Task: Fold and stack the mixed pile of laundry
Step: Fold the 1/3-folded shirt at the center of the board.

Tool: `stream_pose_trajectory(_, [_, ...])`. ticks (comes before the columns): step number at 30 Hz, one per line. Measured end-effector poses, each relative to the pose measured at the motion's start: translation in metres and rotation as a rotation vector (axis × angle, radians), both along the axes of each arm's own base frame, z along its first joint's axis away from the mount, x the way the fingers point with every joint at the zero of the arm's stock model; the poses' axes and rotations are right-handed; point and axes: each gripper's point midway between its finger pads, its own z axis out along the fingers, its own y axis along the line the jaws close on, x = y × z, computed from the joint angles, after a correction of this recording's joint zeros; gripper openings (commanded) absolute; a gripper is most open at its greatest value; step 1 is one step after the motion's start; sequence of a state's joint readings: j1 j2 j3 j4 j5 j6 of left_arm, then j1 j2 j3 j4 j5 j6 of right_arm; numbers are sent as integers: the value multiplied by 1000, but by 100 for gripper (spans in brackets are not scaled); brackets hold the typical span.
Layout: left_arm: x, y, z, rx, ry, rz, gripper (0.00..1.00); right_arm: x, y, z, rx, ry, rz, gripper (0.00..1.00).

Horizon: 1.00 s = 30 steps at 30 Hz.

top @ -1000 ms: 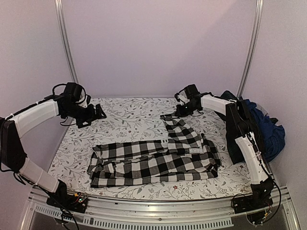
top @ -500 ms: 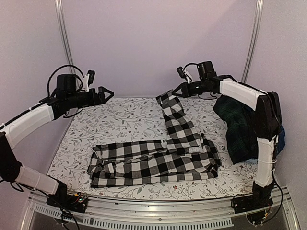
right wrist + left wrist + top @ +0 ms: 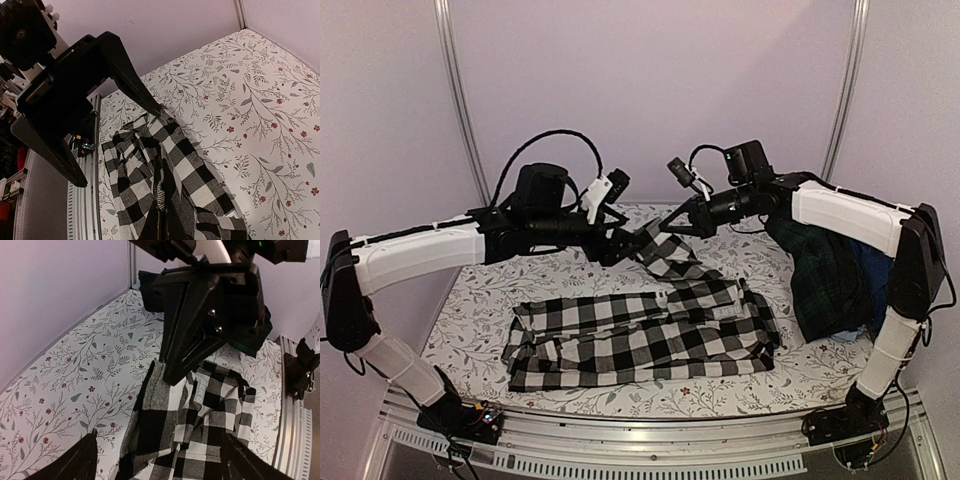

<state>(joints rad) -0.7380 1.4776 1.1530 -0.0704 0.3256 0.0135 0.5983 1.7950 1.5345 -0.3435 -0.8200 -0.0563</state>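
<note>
Clearly limp, the checked shirt (image 3: 650, 335) hangs pinched by the right end effector (image 3: 672, 224); the wide-spread left end effector (image 3: 628, 243) should take its edge.

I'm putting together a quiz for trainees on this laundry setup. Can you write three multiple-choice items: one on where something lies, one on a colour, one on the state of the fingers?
1. Where on the table is the dark plaid garment?
A) left side
B) right side
C) on top of the checked shirt

2. What colours is the checked shirt?
A) red and white
B) black and white
C) blue and grey

3. How does the left gripper stand?
A) spread open
B) shut on the shirt
C) shut on nothing

Answers:
1 B, it is heaped at the right edge.
2 B, black and white squares show in every view.
3 A, its fingers stand wide apart, while the right gripper pinches the shirt's lifted edge.
</note>
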Motion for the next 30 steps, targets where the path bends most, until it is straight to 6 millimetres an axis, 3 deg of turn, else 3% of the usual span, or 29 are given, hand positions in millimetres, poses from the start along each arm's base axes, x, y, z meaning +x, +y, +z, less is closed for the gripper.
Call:
stream_pose_trajectory(3, [-9,-19,-14,38,-4,-55,76,-17,2,5,10,-21,31,0])
stream_pose_trajectory(9, [-13,-27,-20,51,-16,-85,62,-41,-7,16,39,-43,62,0])
stream_pose_trajectory(10, [-13,-28,-20,53,-18,-89,56,-43,-8,18,44,-50,66,0])
stream_pose_trajectory(14, [-13,-40,-22,69,-22,-124,5,-49,-11,19,53,-61,76,0])
stream_pose_trajectory(15, [-14,-44,-22,73,-17,-138,0,-50,-12,19,54,-62,77,0])
stream_pose_trajectory(17, [-20,-56,-20,90,-10,-178,0,-53,-14,17,52,-59,77,5])
stream_pose_trajectory(20, [-41,-72,-12,114,-13,-234,0,-59,-19,21,56,-61,73,40])
stream_pose_trajectory(22, [-64,-85,-3,130,-20,-282,0,-60,-24,31,67,-80,60,57])
stream_pose_trajectory(27, [-129,-114,27,152,-50,-409,0,-46,-54,75,137,-133,-43,71])
stream_pose_trajectory(30, [-157,-125,42,176,-77,-457,0,-26,-81,99,184,-162,-142,71])
